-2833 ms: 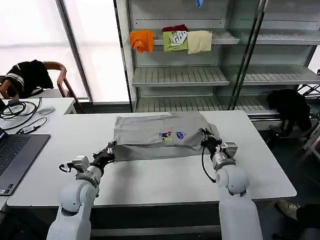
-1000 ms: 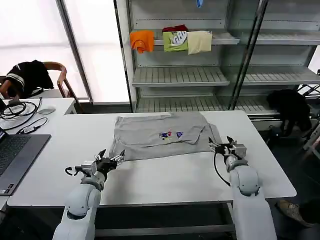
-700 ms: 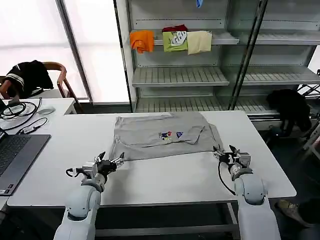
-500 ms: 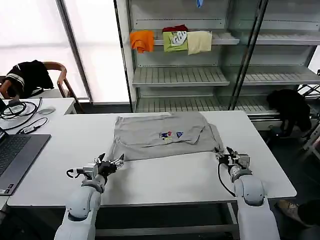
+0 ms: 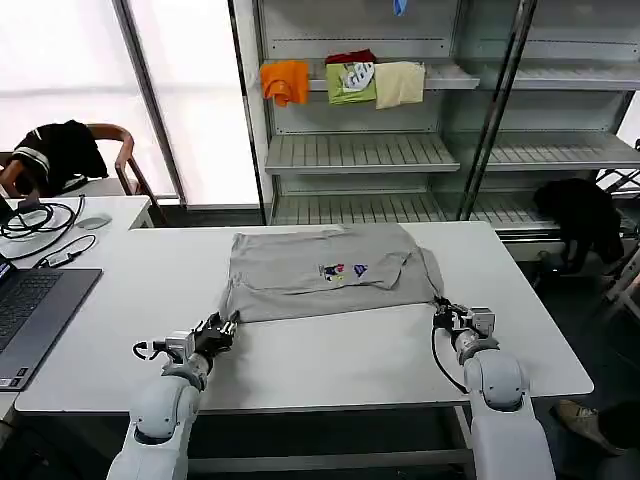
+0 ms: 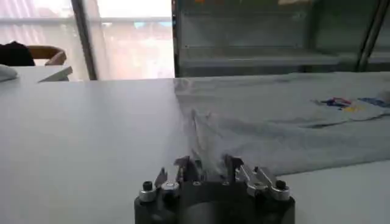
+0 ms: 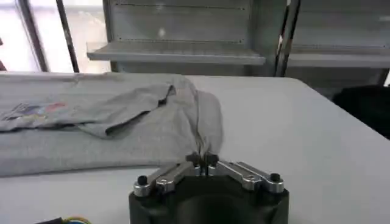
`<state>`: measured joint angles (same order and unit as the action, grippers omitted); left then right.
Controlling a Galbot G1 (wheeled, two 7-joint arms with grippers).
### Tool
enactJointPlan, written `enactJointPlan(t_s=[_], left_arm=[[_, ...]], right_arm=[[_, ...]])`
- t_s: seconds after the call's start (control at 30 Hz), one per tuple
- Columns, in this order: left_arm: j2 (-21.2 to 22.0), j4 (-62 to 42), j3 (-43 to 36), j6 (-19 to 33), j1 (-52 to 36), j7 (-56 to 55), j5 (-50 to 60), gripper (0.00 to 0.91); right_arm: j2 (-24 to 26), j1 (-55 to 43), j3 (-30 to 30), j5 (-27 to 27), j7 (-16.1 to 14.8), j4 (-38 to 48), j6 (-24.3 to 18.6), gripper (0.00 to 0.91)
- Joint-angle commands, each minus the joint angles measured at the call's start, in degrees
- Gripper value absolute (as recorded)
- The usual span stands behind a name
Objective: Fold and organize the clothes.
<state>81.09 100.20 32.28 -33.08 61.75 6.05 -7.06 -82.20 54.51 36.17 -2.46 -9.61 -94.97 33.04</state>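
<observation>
grey shirt lying partly folded mid-table. left claw and right claw, spread wide a second ago, now clenched on the shirt's two near corners. grip re-taken; ready to pull shirt toward table's near edge.

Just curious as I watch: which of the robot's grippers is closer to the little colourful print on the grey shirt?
Right, narrowly. The right gripper pinches the grey shirt at its near right corner; the left gripper sits at the near left corner, slightly farther from the print.
</observation>
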Motion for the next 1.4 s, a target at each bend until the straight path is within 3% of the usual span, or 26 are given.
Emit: enactJointPlan(t_s=[0.03,0.27,0.47,0.77,0.83,1.17,1.4], left_arm=[[-0.1,-0.1,0.0,0.0,0.1,0.3,-0.5,0.000],[-0.2,2.5,0.2,0.1,0.7,0.2,0.7,0.000],[-1.4,7.4,1.3,0.0,4.0,0.8,-0.2,0.000],[-4.6,20.0,5.4,0.0,17.1,2.3,-7.0,0.000],[-4.4,23.9,7.2,0.0,21.3,2.0,-8.5,0.000],[0.0,30.9,11.0,0.5,31.6,-4.2,-10.9,0.000],[1.6,29.2,11.6,0.1,30.8,-9.4,-12.3,0.010]], right_arm=[[-0.1,-0.2,-0.1,-0.3,-0.4,0.3,0.1,0.000],[0.2,2.0,0.2,-5.9,1.2,-3.6,0.2,0.000],[0.5,9.4,0.1,-8.6,3.9,-13.6,0.3,0.000],[1.9,22.8,0.0,-11.8,7.2,-28.3,0.4,0.000],[1.8,25.9,-0.2,-12.3,9.5,-31.4,0.4,0.000],[2.3,36.3,-4.3,-11.2,14.3,-38.5,0.3,0.000],[2.5,37.7,-7.6,-7.5,14.3,-36.6,0.3,0.000]])
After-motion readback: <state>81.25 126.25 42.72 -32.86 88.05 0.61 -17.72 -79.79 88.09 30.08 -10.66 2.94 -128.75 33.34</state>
